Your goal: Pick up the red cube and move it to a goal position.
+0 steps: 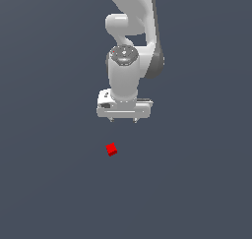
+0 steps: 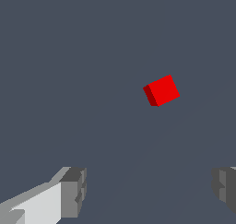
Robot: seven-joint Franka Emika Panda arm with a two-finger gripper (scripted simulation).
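The biggest thing here is the white robot arm [image 1: 130, 41], which comes down from above in the exterior view and ends in the wide white gripper [image 1: 123, 120]. The gripper points down at the plain dark grey floor [image 1: 49, 184]. Its two short fingers [image 2: 73, 191] stand far apart, wide open, and there is nothing between them. The wrist view shows the same thing: one grey finger at each side and only bare floor in the gap. The smallest thing is the red cube [image 1: 111, 149]. It sits flat on the floor, a little below the gripper and a bit toward the exterior view's left, not touching it. It is turned a little, so its sides do not line up with the fingers. The cube looks hard and light, with dull flat sides, so it should not squash or slip much. It is much thinner than the open gap, so the fingers can close on two flat sides that face away from each other. There are no boxes, bowls or other holders to be seen, and no mark shows the goal spot
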